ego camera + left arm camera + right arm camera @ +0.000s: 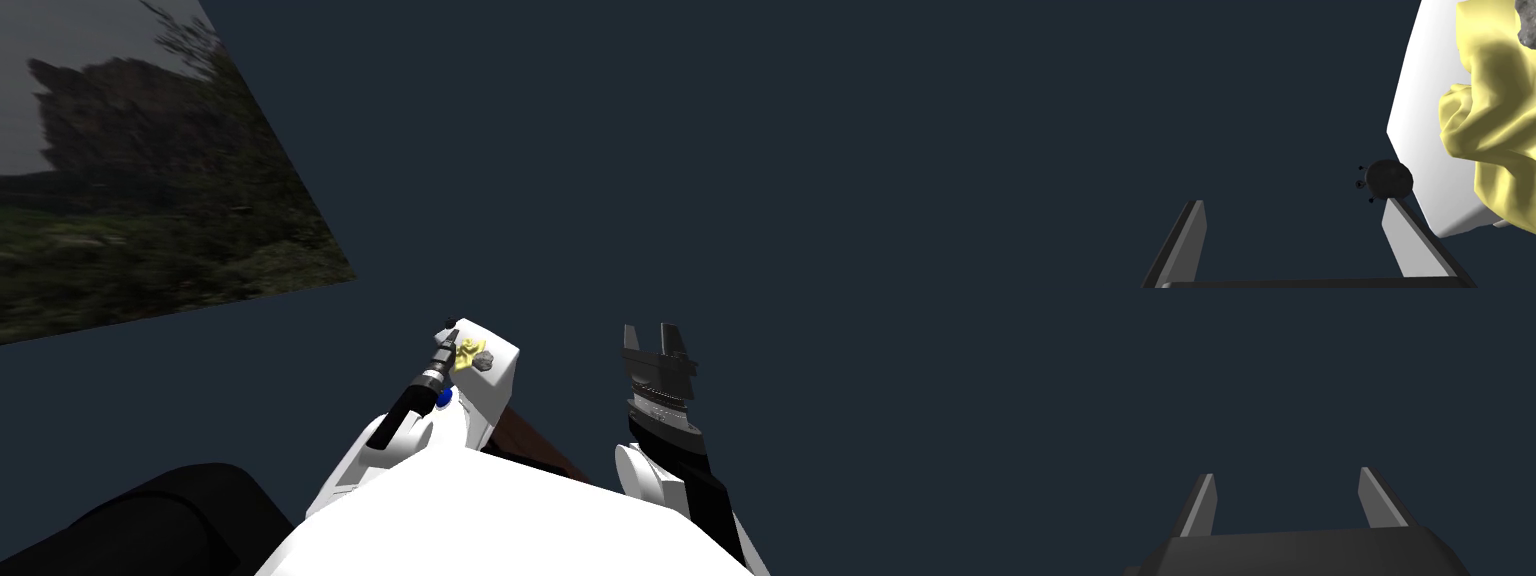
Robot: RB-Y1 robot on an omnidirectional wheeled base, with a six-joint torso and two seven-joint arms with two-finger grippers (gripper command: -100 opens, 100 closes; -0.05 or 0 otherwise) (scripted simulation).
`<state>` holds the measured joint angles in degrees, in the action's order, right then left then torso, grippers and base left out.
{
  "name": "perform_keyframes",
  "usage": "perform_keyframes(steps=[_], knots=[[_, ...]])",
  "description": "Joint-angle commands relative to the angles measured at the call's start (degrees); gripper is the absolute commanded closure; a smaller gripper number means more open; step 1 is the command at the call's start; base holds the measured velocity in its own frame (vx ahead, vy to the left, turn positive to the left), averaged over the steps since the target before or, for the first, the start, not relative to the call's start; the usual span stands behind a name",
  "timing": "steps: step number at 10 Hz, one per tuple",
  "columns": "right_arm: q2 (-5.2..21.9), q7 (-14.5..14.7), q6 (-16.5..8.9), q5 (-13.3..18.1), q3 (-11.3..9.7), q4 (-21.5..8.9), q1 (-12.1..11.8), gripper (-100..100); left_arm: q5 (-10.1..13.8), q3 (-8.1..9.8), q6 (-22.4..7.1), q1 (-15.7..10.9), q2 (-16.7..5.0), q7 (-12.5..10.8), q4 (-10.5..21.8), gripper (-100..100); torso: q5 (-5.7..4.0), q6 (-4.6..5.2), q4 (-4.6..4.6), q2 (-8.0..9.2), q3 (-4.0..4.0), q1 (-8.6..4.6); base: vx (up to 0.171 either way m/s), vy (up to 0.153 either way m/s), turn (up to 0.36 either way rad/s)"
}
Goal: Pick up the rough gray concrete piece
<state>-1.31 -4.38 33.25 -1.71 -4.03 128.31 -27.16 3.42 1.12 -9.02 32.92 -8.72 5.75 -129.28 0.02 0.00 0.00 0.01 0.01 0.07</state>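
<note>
The gray concrete piece [483,361] lies on top of the white desk [498,392], right by a crumpled yellow thing [1489,125]. A small round black thing [1389,178] is at the desk's corner, close to the tip of one left finger. The left gripper [1296,220] is beside the desk, fingers spread wide, holding nothing. The right gripper [652,335] is well apart, fingers spread too
</note>
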Motion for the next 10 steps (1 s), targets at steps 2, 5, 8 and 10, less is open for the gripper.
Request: perform_keyframes(steps=[2, 5, 8, 10], knots=[[0.0, 0.0, 0.0, 0.0, 0.0, 0.0, 0.0, 0, 0.32, 0.19, -4.22, -0.02, -0.08, -0.44, -0.24, -100, 0.0, 0.0, 0.0, -0.01, 0.0, -0.01, -0.001, 0.017, -0.032], [0.0, 0.0, 0.0, 0.0, 0.0, 0.0, 0.0, 0, 0.38, 0.09, -7.77, 0.19, -0.01, -0.68, -0.41, -100, 0.0, 0.0, 0.0, -0.02, -0.01, 0.0, 0.001, 0.018, -0.03], [0.0, 0.0, 0.0, 0.0, 0.0, 0.0, 0.0, 0, 0.36, -0.23, -12.96, 0.57, 0.01, -1.25, -0.83, -100, 0.0, 0.01, 0.0, -0.03, -0.01, 0.01, 0.003, 0.022, -0.048], [0.0, 0.0, 0.0, 0.0, 0.0, 0.0, 0.0, 0, 0.3, -0.44, -15.39, 0.73, 0.01, -1.58, -1.06, -100, 0.0, 0.0, 0.0, -0.04, -0.02, 0.01, 0.005, 0.018, -0.033]])
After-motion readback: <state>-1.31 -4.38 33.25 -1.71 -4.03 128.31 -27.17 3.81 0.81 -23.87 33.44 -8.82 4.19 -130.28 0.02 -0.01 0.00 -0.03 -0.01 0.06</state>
